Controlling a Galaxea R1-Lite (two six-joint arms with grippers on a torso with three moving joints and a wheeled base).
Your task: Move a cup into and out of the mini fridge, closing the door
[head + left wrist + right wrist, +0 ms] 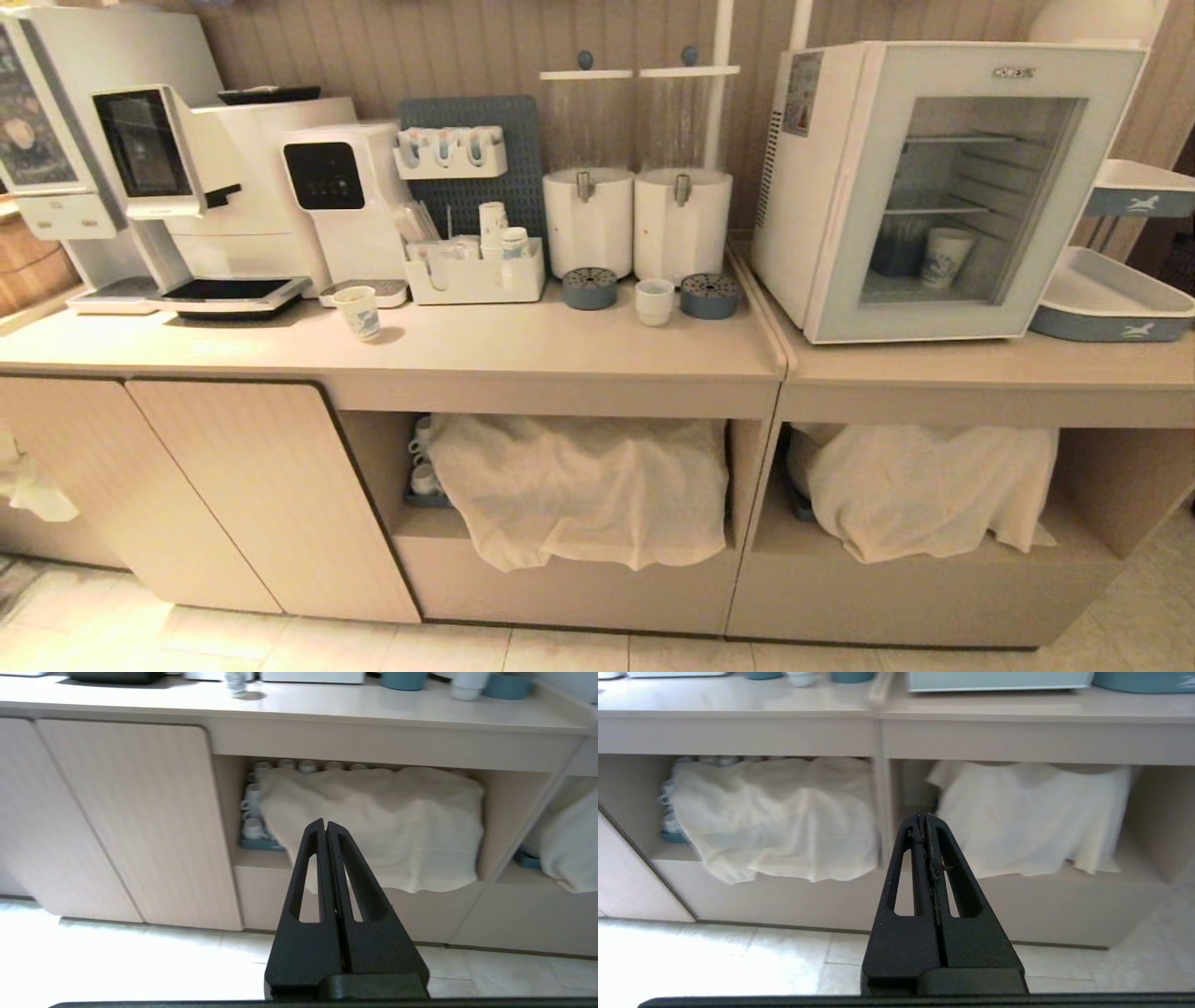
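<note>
The small white cup (653, 301) stands on the counter between two blue round stands, left of the mini fridge (812, 215). The fridge's door (934, 323) is shut; through its glass window a blue-patterned paper cup (946, 257) shows on the fridge floor. Neither arm appears in the head view. My left gripper (325, 822) hangs low in front of the cabinet, shut and empty, with the cup (465, 688) far above it. My right gripper (923, 816) is likewise low, shut and empty, below the fridge's front edge (999, 680).
A coffee machine (168, 177), a water dispenser (341, 196), a printed paper cup (358, 311), an organiser (476, 271) and two canisters (588, 219) line the counter. Blue-and-white trays (1111, 299) sit right of the fridge. Cloths (579, 485) cover the open shelves below.
</note>
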